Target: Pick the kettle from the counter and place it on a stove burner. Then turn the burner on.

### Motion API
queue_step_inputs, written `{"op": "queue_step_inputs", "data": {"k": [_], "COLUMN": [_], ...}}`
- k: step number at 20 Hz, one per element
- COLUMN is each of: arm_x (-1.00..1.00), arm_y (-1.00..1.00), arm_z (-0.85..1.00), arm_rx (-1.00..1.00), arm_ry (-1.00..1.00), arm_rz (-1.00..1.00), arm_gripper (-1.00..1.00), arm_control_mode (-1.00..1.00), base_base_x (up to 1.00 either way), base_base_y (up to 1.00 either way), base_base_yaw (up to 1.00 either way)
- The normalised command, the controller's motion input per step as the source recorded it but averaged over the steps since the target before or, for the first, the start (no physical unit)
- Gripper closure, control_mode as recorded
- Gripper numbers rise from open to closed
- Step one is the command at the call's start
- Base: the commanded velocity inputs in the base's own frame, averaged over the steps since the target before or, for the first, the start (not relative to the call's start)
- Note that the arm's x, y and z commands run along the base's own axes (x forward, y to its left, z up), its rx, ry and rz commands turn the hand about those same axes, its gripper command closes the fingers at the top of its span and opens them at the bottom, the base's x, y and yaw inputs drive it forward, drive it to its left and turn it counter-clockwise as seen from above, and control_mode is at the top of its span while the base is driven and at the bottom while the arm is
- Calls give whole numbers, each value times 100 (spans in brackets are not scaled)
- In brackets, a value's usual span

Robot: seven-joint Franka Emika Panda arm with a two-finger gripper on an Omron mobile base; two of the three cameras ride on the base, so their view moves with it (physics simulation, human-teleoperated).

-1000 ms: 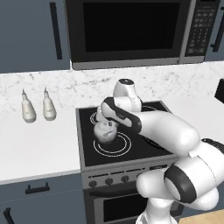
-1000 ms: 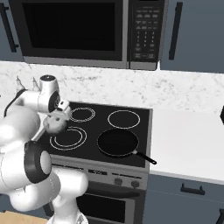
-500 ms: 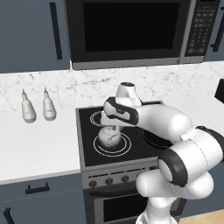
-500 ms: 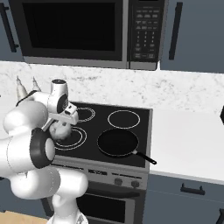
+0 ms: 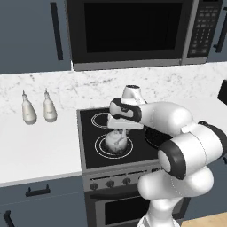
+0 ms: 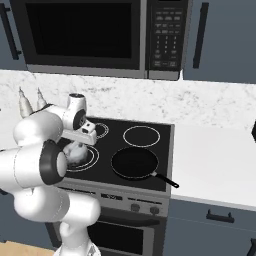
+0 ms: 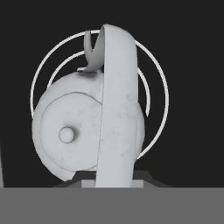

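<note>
The small marbled kettle (image 5: pixel 117 141) hangs just above the widest double-ring stove burner (image 5: pixel 99 147) at the front left of the black glass. My gripper (image 5: pixel 119 131) comes down on it from above and is shut on the arched handle. In the right base view the kettle (image 6: pixel 75 152) shows under the gripper (image 6: pixel 80 143), over the same burner (image 6: pixel 93 159). The hand view looks straight down on the kettle (image 7: pixel 74 131). Its handle runs between my fingertips (image 7: pixel 114 179), and the burner (image 7: pixel 159 100) rings it. The white counter (image 5: pixel 40 150) lies to the stove's left.
A black frying pan (image 6: pixel 134 162) with its handle pointing front-right covers the front right burner. Two slim pale bottles (image 5: pixel 29 111) (image 5: pixel 48 108) stand on the left counter. A microwave (image 5: pixel 128 31) hangs over the stove. Knobs (image 5: pixel 111 182) line the stove front.
The arm has brought the kettle down and forward, from above the left burners to low over the wide front left ring. The grip on the handle has not changed.
</note>
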Motion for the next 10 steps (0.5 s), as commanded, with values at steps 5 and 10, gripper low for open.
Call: {"op": "queue_step_inputs", "data": {"k": [5, 10], "arm_x": [0, 12], "arm_y": [-1, 0], "arm_z": [-27, -20], "arm_rx": [0, 0], "arm_ry": [-1, -1], "arm_rz": [0, 0], "arm_gripper": [100, 100], "arm_control_mode": [-100, -100], "base_base_x": [0, 0], "base_base_y": [0, 0], "base_base_yaw": [0, 0]}}
